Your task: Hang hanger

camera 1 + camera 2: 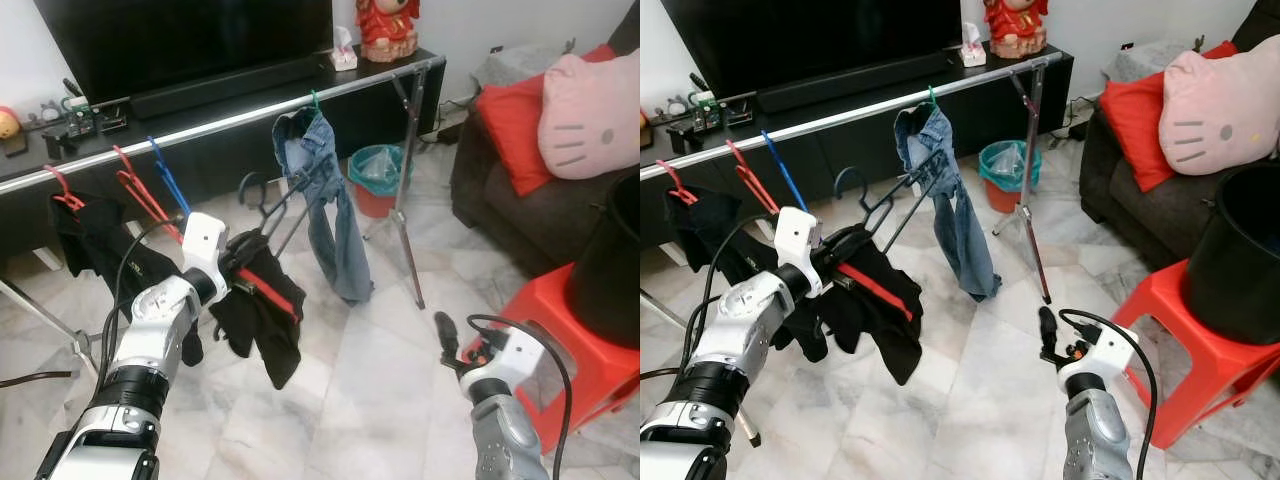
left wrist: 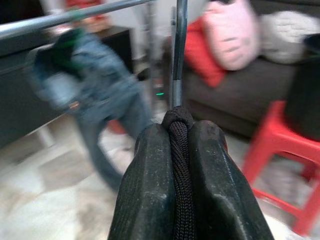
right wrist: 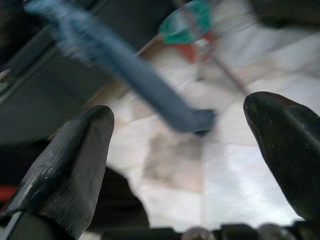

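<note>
The left gripper [image 1: 236,262] is raised in front of the rail [image 1: 230,122] of the drying rack, approx. at its middle. Its two fingers are pressed together on the black hanger [image 1: 275,205], which carries a black garment [image 1: 262,310] with a red stripe. The hanger's hook end points up toward the rail but is below it, not touching. The left wrist view gives the detail that the head views do not: the fingers [image 2: 150,190] are fully closed on the garment's dark, ribbed cloth over the hanger, and a thin metal rod goes up from there.

On the rail hang blue jeans [image 1: 325,200] on a green hook, near the right end. More to the left end there are a blue hanger [image 1: 170,180], a red hanger [image 1: 135,185] and another dark garment [image 1: 95,245] on a red hook.

The right gripper [image 1: 447,340] is low, at the right side, over the tiled floor [image 1: 370,400], near the red stool [image 1: 570,340]. A black bin [image 1: 610,260] stands on the stool. In the head views its fingers are hard to separate; the right wrist view shows them wide apart w/ nothing between, only blurred floor and the jeans leg [image 3: 145,85] behind.
</note>
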`<state>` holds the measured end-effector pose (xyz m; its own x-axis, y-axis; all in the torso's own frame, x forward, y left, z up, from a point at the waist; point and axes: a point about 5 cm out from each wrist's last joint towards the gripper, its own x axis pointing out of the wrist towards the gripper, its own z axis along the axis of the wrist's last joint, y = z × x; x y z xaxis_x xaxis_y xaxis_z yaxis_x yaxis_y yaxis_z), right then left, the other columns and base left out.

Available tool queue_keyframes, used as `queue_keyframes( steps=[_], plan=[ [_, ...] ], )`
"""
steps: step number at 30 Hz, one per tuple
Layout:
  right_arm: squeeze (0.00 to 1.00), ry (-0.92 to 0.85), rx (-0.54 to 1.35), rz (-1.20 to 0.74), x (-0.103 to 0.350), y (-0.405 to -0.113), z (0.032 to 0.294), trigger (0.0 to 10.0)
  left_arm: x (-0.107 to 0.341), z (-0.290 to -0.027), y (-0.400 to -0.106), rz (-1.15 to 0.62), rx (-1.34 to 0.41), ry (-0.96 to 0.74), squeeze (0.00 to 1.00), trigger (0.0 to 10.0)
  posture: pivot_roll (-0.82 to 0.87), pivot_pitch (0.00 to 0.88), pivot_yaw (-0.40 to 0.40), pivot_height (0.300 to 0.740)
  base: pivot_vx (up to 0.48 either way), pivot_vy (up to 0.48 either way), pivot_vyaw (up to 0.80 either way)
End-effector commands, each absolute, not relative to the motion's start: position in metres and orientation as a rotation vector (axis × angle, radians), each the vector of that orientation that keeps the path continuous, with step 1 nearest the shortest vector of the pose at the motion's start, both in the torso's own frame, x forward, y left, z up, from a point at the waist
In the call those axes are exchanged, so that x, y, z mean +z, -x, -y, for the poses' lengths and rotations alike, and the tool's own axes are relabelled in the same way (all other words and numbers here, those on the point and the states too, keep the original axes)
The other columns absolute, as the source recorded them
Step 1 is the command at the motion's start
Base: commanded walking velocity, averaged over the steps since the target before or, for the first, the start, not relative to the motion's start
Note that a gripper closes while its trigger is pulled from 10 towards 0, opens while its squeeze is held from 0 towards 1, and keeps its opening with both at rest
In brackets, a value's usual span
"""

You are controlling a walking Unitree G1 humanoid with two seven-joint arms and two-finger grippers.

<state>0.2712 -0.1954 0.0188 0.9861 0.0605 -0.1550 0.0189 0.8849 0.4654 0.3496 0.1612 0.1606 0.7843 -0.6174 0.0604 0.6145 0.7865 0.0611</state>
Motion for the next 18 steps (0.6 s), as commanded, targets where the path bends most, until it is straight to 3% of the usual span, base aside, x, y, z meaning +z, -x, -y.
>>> queue_keyframes(
  steps=[1, 14, 18],
  plan=[
    [0.0, -0.529, 0.061, -0.183, 0.016, -0.273, 0.188, 10.0, 0.168, -0.163, -0.346, 0.093, -0.706, -0.045, 0.0, 10.0, 0.1, 0.036, 0.094, 0.74, 0.0, 0.0, 0.0],
    [0.0, -0.73, 0.165, -0.176, 0.011, -0.268, 0.191, 10.0, 0.176, -0.155, -0.332, 0.034, -0.927, -0.091, 0.0, 10.0, 0.1, 0.044, 0.101, 0.74, 0.0, 0.0, 0.0],
    [0.0, -0.773, 0.25, -0.289, -0.003, -0.259, 0.181, 10.0, 0.184, -0.149, -0.329, 0.05, -0.986, -0.092, 0.0, 10.0, 0.1, 0.037, 0.105, 0.74, 0.0, 0.0, 0.0]
  ],
)
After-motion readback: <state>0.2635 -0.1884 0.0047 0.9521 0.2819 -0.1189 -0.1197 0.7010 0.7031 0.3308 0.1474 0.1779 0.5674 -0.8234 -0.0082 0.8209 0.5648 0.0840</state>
